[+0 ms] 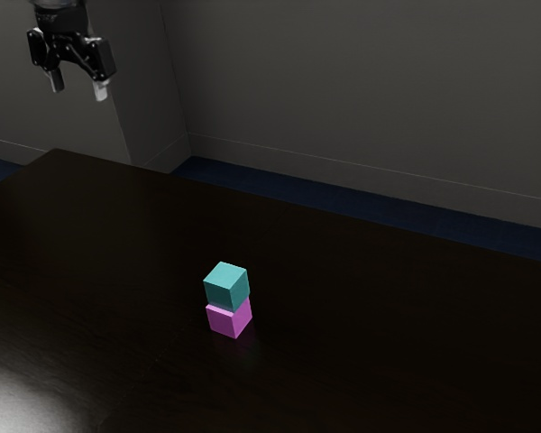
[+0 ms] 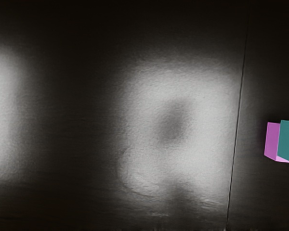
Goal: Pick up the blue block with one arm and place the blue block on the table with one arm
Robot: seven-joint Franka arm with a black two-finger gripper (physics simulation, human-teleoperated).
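**Set in a plain indoor room**

Cannot be pinned down as home, office or lab. Has grey walls point(image 1: 361, 90) meeting at a corner, edged below by a baseboard point(image 1: 388, 183), over a dark blue floor point(image 1: 279, 188). Furnished with a dark, faintly grained table point(image 1: 388, 316).

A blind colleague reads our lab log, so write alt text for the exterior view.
A teal-blue block sits on top of a pink block on a dark table. At the exterior view's upper left, the arm's black two-finger gripper hangs open and empty, well away from the stack.
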